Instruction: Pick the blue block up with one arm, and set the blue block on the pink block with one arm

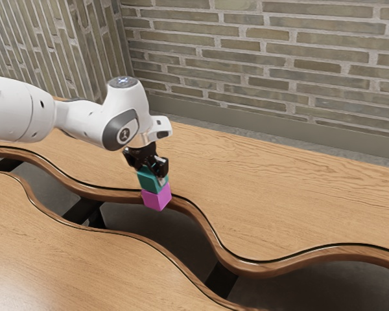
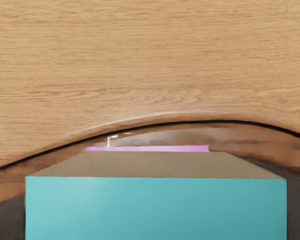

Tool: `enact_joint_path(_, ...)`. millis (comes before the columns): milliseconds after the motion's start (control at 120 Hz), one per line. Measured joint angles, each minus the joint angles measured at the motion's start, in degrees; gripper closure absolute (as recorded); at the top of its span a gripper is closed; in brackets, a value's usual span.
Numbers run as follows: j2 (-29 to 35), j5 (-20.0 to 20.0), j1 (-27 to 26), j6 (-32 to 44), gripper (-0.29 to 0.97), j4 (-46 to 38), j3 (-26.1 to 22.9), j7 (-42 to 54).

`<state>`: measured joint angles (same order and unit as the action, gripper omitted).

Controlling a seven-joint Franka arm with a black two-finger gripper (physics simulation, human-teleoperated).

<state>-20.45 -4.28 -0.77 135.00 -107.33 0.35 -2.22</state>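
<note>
Nearest in the exterior view lies a wooden tabletop with a wavy edge, and a dark gap separates it from a second wavy-edged tabletop behind it. Right at that second top's curved rim sits the pink block, and the blue block, more teal than blue, rests squarely on it, the two touching. The black gripper comes down from above with its jaws set about a block's width apart and clamped on the upper part of the blue block from two sides. In the wrist view the blue block sits just under the hand, with a thin strip of the pink block showing beyond its top face. The white arm reaches in from the exterior view's left. Farthest back stands a brick wall.
</note>
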Motion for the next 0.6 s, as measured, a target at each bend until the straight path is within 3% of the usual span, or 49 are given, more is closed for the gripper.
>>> enact_joint_path(258, 1.84, 2.99, 0.3, -0.12, 0.13, -0.84, 0.0, -0.13)
enact_joint_path(458, 20.63, 2.98, -1.11, -1.41, 0.05, -8.61, 0.19, -0.52)
enact_joint_path(600, 23.54, 3.75, -2.83, -9.0, 0.03, -1.22, 2.72, 0.74)
